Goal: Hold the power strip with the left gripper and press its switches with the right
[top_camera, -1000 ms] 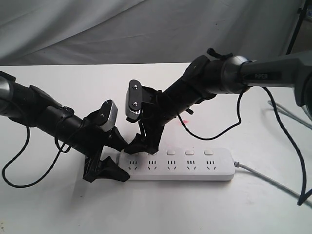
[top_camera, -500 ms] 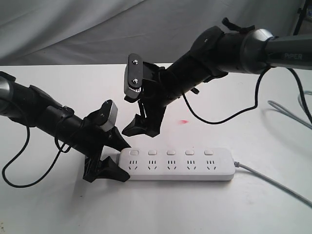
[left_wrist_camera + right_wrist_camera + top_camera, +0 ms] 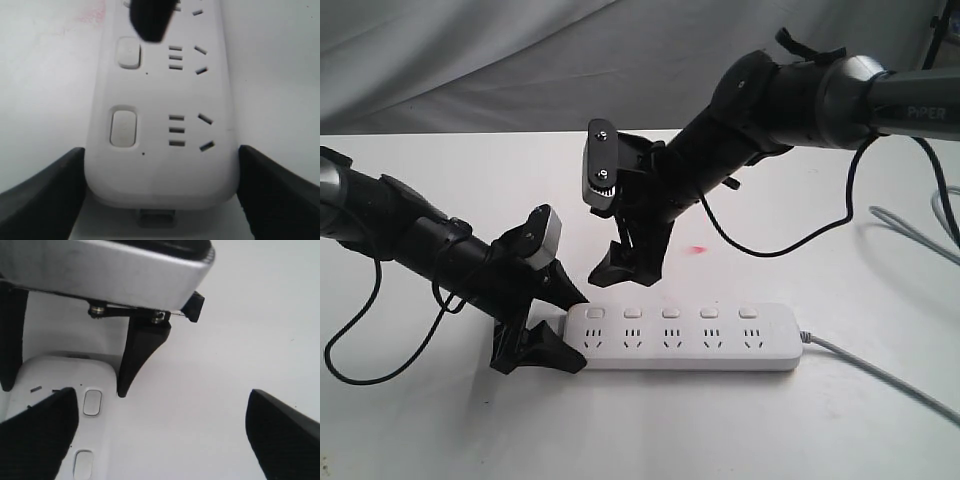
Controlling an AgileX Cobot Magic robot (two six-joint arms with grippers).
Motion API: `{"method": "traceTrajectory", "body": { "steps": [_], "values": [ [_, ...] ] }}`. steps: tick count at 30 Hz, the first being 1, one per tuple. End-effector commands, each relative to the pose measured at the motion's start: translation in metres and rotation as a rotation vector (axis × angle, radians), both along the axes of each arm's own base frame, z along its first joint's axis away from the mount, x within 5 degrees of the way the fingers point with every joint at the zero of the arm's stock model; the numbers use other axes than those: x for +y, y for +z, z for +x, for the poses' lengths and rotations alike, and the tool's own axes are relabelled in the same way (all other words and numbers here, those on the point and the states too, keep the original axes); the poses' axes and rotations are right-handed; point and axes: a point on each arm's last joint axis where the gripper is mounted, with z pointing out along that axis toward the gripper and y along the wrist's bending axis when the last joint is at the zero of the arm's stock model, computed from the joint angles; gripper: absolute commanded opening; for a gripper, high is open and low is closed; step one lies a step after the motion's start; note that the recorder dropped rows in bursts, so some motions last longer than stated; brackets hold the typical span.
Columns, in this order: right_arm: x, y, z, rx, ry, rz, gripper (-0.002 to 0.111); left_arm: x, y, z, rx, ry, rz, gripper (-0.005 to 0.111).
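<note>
The white power strip (image 3: 720, 345) lies flat on the table, its grey cord (image 3: 865, 366) running off to the right. My left gripper (image 3: 578, 332) is shut on its left end, one black jaw against each long side, as the left wrist view shows (image 3: 160, 200). Several square switches (image 3: 670, 313) run along the far edge; two of them show close up (image 3: 123, 127). My right gripper (image 3: 625, 275) hangs open a short way above the strip, over its leftmost switches, touching nothing. In the right wrist view (image 3: 162, 440) two switches (image 3: 92, 402) lie near one of its fingers.
A small red mark (image 3: 697, 248) sits on the white table behind the strip. Grey cable (image 3: 910, 225) lies at the right edge, and the right arm's black cable (image 3: 790, 245) droops over the table. A grey cloth backdrop (image 3: 520, 60) hangs behind.
My right gripper has lifted off the strip's left end, where its fingertips were down at the switches, and now hovers above it, a little further right. The left gripper and strip have not moved.
</note>
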Motion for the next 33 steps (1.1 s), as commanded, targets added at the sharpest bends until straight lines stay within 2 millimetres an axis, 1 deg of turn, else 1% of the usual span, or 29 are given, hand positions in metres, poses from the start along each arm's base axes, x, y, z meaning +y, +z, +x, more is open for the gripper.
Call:
{"method": "traceTrajectory", "body": {
  "steps": [1,5,8,9,14,16,20,33],
  "values": [
    [-0.003,0.001,-0.002,0.014,-0.005,-0.021,0.083,-0.002,-0.002,0.001,-0.002,0.003,0.011,0.000],
    [-0.010,-0.002,-0.001,0.024,-0.035,-0.077,0.083,-0.002,-0.002,0.001,-0.002,0.003,0.011,0.000],
    [-0.023,-0.001,0.003,0.036,-0.078,-0.061,0.083,-0.002,-0.002,0.001,-0.002,0.003,0.011,0.000],
    [-0.024,-0.001,0.003,0.042,-0.082,-0.053,0.083,-0.002,-0.002,0.001,-0.002,0.003,0.011,0.000],
    [-0.022,-0.007,0.002,0.065,-0.053,-0.037,0.083,-0.002,-0.002,0.001,-0.002,0.003,0.011,0.000],
    [-0.022,-0.014,0.003,0.075,-0.053,-0.041,0.083,-0.002,-0.002,0.001,-0.002,0.003,0.011,0.000],
    [-0.021,-0.034,0.004,0.119,-0.052,-0.049,0.083,-0.002,-0.002,0.001,-0.002,0.003,0.011,0.000],
    [-0.022,-0.055,0.007,0.139,-0.053,-0.066,0.083,-0.002,-0.002,0.001,-0.002,0.003,0.011,0.000]
  ]
}}
